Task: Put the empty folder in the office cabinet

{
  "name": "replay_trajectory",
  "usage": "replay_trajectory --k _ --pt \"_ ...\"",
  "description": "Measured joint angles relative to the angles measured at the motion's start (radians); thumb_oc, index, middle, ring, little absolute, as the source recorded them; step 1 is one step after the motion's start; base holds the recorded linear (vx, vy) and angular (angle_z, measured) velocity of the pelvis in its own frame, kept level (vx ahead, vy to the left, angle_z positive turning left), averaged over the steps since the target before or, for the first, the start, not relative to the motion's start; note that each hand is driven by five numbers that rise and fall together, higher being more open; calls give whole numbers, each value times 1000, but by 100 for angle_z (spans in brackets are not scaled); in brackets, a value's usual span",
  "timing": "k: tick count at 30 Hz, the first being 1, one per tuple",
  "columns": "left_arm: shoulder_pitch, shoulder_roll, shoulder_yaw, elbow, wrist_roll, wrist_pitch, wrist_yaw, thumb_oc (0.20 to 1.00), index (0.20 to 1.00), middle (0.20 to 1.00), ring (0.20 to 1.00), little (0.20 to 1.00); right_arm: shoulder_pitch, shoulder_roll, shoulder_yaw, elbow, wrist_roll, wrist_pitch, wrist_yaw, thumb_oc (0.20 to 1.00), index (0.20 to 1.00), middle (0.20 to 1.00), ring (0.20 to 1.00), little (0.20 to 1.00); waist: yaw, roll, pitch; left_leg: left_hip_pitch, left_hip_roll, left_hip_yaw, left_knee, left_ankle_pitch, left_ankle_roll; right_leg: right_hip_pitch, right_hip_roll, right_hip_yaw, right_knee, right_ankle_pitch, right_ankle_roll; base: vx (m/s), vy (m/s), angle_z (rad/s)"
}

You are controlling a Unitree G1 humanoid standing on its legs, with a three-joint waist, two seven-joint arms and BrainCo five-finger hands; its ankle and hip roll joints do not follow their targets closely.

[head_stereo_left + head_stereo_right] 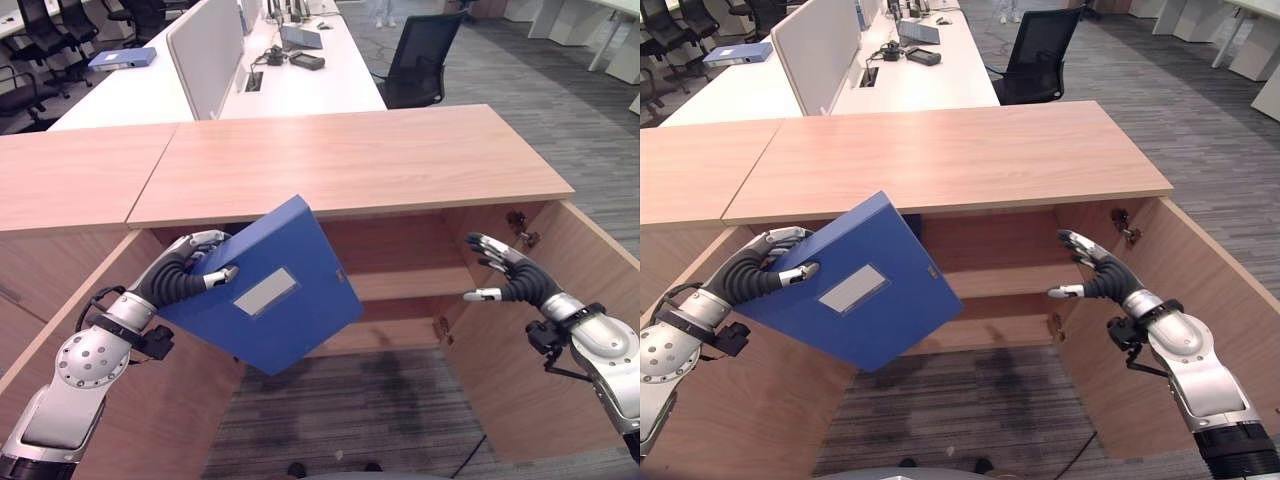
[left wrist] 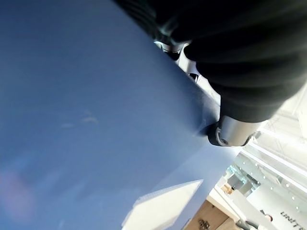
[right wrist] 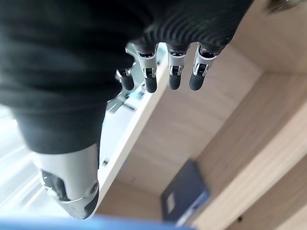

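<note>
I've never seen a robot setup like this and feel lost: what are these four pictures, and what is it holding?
It is a humanoid robot with two arms. Two pictures look down from its head; the other two come from cameras on its wrists. Its left hand grips a blue folder, tilted, in front of an open wooden cabinet with a shelf inside. Its right hand is open and empty, held by the cabinet's right door. Behind stand white desks and a black chair.

Beyond the wooden counter point(image 1: 340, 160) I see 2 white desks point(image 1: 300, 85) split by a grey partition point(image 1: 205, 50), a black office chair point(image 1: 418, 60), and grey carpet point(image 1: 540, 90).
</note>
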Motion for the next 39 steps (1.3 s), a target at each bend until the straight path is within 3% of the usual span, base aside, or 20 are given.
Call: replay_trajectory --k 3,8,17,20,23,26,30,31,32,33,34,36,39 --pt "-11 5 -27 -26 -19 -1 -52 200 200 200 200 200 -19 -23 58 -59 0 -4 75 1000 1000 1000 1000 1000 3 -2 -1 0 0 1 0 0 0 -1 0 1 0 0 0 0 0 0" --pt "-30 5 -45 -81 -22 -33 -77 200 200 200 200 200 -46 -11 133 -53 -1 -8 95 1000 1000 1000 1000 1000 4 -1 -1 0 0 3 0 0 0 -1 0 3 0 0 0 0 0 0" --pt "-117 47 -115 -101 -8 -51 -74 200 200 200 200 200 -98 -11 188 -108 -28 -21 97 1000 1000 1000 1000 1000 7 -4 -3 0 0 7 0 0 0 -3 0 6 0 1 1 0 0 0" --pt "-151 48 -151 -106 0 -60 -72 200 200 200 200 200 -149 -8 256 -106 -28 -22 97 1000 1000 1000 1000 1000 6 -6 -4 1 0 9 0 0 0 -3 0 8 0 2 2 0 0 0" --pt "-186 48 -161 -112 11 -72 -59 200 200 200 200 200 -180 18 298 -103 -26 -29 89 1000 1000 1000 1000 1000 4 -11 -9 2 0 13 0 0 0 -3 0 9 0 2 2 0 0 0" --pt "-236 49 -246 -107 61 -86 -49 200 200 200 200 200 -253 51 336 -97 -2 -31 59 1000 1000 1000 1000 1000 4 -16 -15 3 -1 16 1 0 0 -5 0 14 1 8 0 -36 0 -5" --pt "-306 25 -308 -87 88 -66 -42 200 200 200 200 200 -278 98 366 -31 24 -37 36 1000 1000 1000 1000 1000 -2 -16 -22 4 -1 17 1 0 0 -5 -1 16 1 8 1 -3 1 -1" --pt "-327 11 -352 -31 88 -32 -39 200 200 200 200 200 -280 162 386 72 52 -40 25 573 573 573 573 573 -6 -15 -32 4 -1 20 1 0 0 -6 -1 18 1 8 1 -19 -3 -4" --pt "-327 5 -369 -28 88 -21 -39 200 200 200 200 200 -274 191 405 104 60 -42 22 200 200 200 200 200 -7 -14 -35 3 -1 21 1 0 0 -7 -1 19 1 8 1 -30 -7 -4" --pt "-327 -30 -402 43 89 19 -42 200 200 200 200 200 -194 380 398 258 171 -77 -37 200 200 200 200 200 -6 -13 -46 2 -1 21 1 0 0 -9 -1 19 0 7 0 -35 -3 -2" --pt "-303 -33 -425 60 88 26 -45 200 200 200 200 200 -128 421 398 274 188 -90 -44 200 200 200 200 200 -4 -12 -45 -1 -2 22 1 1 0 -11 -2 19 0 8 1 0 0 0" --pt "-272 -35 -448 74 75 35 -55 200 200 200 200 200 -57 456 417 295 259 -98 -56 200 200 200 200 200 -4 -13 -46 -1 -3 22 0 1 -1 -11 -3 18 0 7 2 0 0 0" --pt "-250 -25 -463 87 39 62 -71 200 200 200 200 200 -67 409 506 306 390 -50 -66 200 200 200 200 200 0 -16 -48 3 -2 19 0 3 -3 -4 -3 12 0 8 2 -14 -18 4"
